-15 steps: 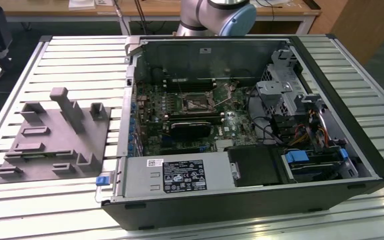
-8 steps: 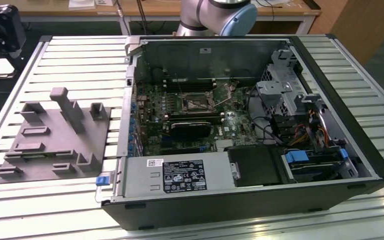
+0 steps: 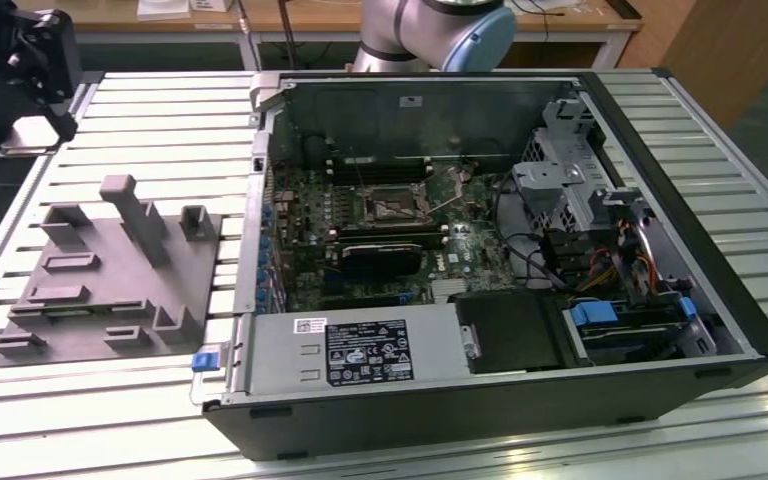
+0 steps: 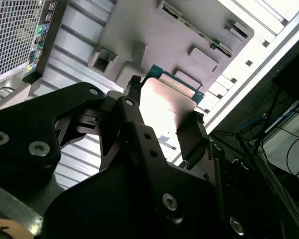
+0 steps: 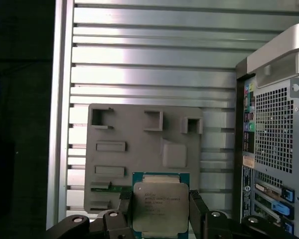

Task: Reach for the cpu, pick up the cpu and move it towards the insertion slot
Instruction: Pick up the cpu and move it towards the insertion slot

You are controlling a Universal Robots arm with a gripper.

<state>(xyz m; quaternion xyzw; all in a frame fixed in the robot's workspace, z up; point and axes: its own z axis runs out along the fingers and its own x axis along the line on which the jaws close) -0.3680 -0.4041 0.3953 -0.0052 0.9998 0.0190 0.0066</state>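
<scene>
My end effector (image 5: 159, 213) is clamped on the cpu (image 5: 157, 199), one finger on each of two opposite edges. I figure that keeps it flat and leaves the underside untouched. It hangs over the grey fixture plate (image 5: 139, 144) on the slatted desk (image 5: 154, 50), beside the pc case (image 5: 274, 134). The insertion slot (image 3: 391, 203) is well apart, inside that case. The lid has print, too small for me to read.
</scene>
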